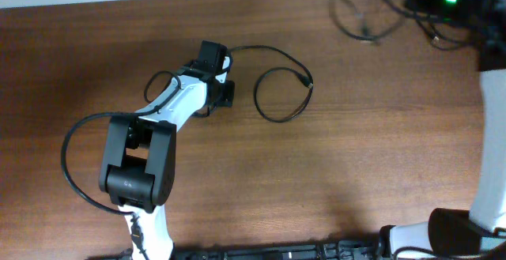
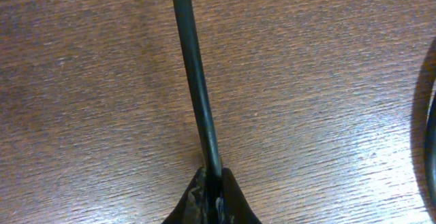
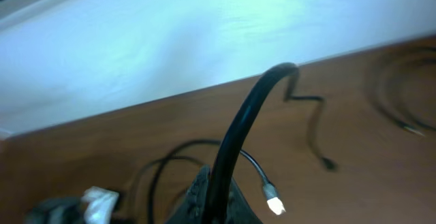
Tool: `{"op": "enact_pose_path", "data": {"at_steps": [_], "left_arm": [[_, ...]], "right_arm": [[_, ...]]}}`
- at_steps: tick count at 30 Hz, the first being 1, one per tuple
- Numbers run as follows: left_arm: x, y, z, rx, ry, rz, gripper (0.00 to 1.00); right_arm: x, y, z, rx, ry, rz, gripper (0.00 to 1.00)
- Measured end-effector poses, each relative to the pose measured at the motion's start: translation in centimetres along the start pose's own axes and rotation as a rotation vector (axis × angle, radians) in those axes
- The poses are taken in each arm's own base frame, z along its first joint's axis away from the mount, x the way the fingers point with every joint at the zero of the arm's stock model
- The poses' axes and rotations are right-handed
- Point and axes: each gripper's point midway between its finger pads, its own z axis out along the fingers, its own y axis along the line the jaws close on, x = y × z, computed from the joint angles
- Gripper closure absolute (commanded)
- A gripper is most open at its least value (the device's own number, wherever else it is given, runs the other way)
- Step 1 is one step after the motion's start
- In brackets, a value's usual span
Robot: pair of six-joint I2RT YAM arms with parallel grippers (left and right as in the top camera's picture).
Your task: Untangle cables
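cables (image 1: 256, 94): one looped cable mid-table, just right of the left arm; others at the far right corner.
handling: light, limp, thin, probably slippery; best taken near a plug end, clear of crossings.
left gripper (image 2: 214, 184): clenched on the looped cable's tail.
right gripper (image 3: 211, 198): blurred; seems clamped on an arching second cable (image 3: 253, 101).

Robot lab: wooden table (image 1: 356, 173) bearing two mounted arms (image 1: 178, 102).
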Motion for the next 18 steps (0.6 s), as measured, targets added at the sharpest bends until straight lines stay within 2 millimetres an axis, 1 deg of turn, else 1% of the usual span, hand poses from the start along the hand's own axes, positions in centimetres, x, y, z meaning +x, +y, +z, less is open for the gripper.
{"op": "enact_pose_path", "data": {"at_steps": [1, 2, 3, 4, 5, 6, 7, 10, 11, 12, 13, 14, 15, 16, 17, 18], "left_arm": [[0.0, 0.0, 0.0, -0.001, 0.001, 0.002, 0.85], [0.0, 0.0, 0.0, 0.000, 0.001, 0.000, 0.72], [0.0, -0.1, 0.0, 0.003, 0.002, 0.004, 0.36], [0.0, -0.2, 0.0, 0.003, 0.002, 0.009, 0.27], [0.0, -0.3, 0.0, 0.003, 0.003, 0.009, 0.01], [0.0, -0.4, 0.0, 0.003, 0.001, 0.012, 0.01], [0.0, -0.3, 0.0, -0.004, 0.002, 0.016, 0.01], [0.0, -0.1, 0.0, -0.020, 0.002, 0.017, 0.01], [0.0, -0.1, 0.0, -0.022, 0.002, 0.018, 0.01], [0.0, -0.1, 0.0, -0.022, 0.002, 0.018, 0.01], [0.0, -0.1, 0.0, -0.022, 0.002, 0.018, 0.01], [0.0, -0.1, 0.0, -0.022, 0.002, 0.018, 0.01], [0.0, -0.1, 0.0, -0.022, 0.002, 0.018, 0.01], [0.0, -0.1, 0.0, -0.022, 0.002, 0.018, 0.01], [0.0, -0.1, 0.0, -0.022, 0.002, 0.018, 0.01], [0.0, -0.1, 0.0, -0.022, 0.002, 0.018, 0.01]], "right_arm": [[0.4, -2.6, -0.6, 0.066, 0.020, 0.041, 0.96], [0.9, -5.4, -1.4, 0.134, 0.042, 0.089, 0.96], [1.7, -9.0, -2.7, 0.230, 0.067, 0.156, 0.96], [2.2, -10.6, -3.4, 0.281, 0.080, 0.186, 0.96], [2.5, -12.9, -4.4, 0.360, 0.082, 0.218, 0.96], [2.9, -15.1, -5.5, 0.444, 0.086, 0.247, 0.96], [3.5, -18.5, -7.3, 0.577, 0.081, 0.285, 0.96], [5.0, -23.6, -9.2, 0.772, 0.107, 0.335, 0.96], [6.6, -27.0, -9.4, 0.870, 0.161, 0.377, 0.96], [7.8, -29.3, -9.0, 0.917, 0.199, 0.403, 0.96], [9.5, -31.8, -7.9, 0.951, 0.253, 0.435, 0.96], [11.5, -34.0, -6.8, 0.975, 0.317, 0.465, 0.96], [13.9, -36.5, -5.2, 0.994, 0.392, 0.497, 0.94], [15.0, -37.5, -4.4, 0.998, 0.427, 0.511, 0.86], [16.7, -38.8, -3.2, 1.003, 0.484, 0.526, 0.85], [17.5, -39.3, -2.6, 1.002, 0.511, 0.522, 0.83]]}}
